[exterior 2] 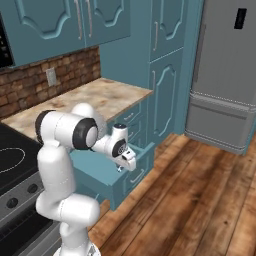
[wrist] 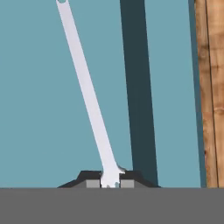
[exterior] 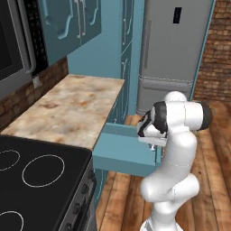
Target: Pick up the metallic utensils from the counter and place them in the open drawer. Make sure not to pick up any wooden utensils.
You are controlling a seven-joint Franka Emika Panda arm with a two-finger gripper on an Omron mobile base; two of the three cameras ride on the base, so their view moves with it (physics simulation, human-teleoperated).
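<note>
Over the open drawer, a silver utensil hangs pinched in the hand.
Placing is under way: the slim metal piece points down at the drawer's teal floor; next, spread the fingers to drop it, then return to the tabletop.

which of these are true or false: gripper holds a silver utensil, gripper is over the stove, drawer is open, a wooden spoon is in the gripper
1. The gripper is shut on a silver utensil. True.
2. The gripper is over the stove. False: it hangs over the open drawer.
3. The drawer is pulled out from the counter. True.
4. The gripper holds a wooden spoon. False: the held utensil is slim and silver.
</note>
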